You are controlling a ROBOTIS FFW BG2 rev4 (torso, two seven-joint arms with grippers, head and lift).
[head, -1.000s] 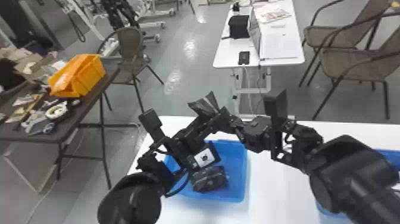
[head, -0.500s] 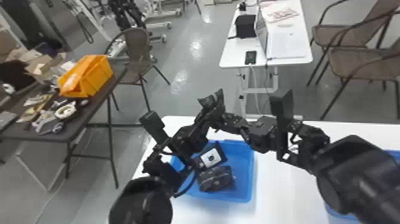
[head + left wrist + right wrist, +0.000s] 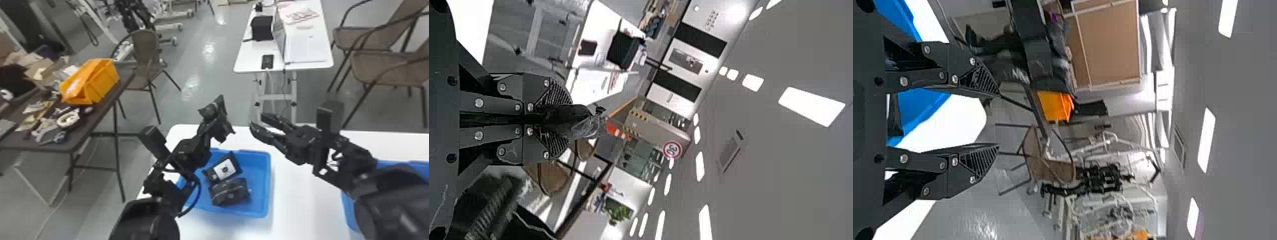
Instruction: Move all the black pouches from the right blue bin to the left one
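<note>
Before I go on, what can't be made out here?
Right blue bin contents, head view: behind the right arm and past the right edge.
Left blue bin, left side, head view: partly behind the left arm.
Held pouch, gripped part, left wrist view: inside the left end effector.

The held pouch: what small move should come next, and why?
Probably ease the left gripper back and down over the left blue bin: its fingers are shut on the black pouch, which in the head view shows past that bin's far rim.
</note>
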